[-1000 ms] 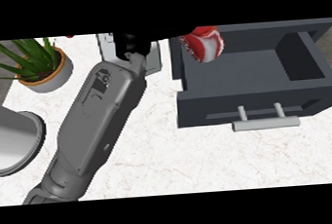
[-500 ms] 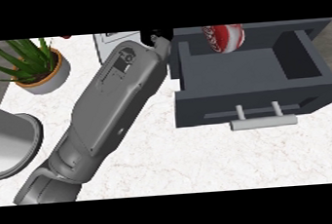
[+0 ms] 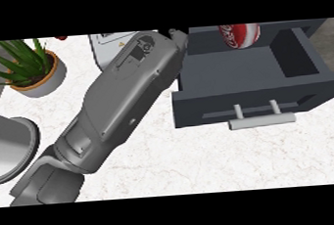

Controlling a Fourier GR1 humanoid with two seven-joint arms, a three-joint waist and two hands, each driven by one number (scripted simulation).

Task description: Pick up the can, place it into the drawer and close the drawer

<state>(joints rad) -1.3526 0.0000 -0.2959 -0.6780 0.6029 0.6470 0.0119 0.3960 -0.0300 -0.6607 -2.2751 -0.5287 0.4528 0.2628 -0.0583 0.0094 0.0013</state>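
Honestly, we can't tell how the fingers stand: only a small black bit of the left hand (image 3: 173, 34) peeks past the end of the grey forearm (image 3: 118, 103), at the view's upper edge, just beside the drawer's left wall. Whether it's spread or curled is hidden. The right hand doesn't show at all.

Next out, the can (image 3: 240, 34), red w/ white lettering, is held in the air over the open drawer (image 3: 247, 74), cut off by the upper edge. The drawer is dark grey, pulled out, its pale handle (image 3: 261, 120) facing us.

Further left on the white marbled table (image 3: 202, 161) we see a potted plant (image 3: 29, 70), and a grey round container (image 3: 2, 150) at the left edge.
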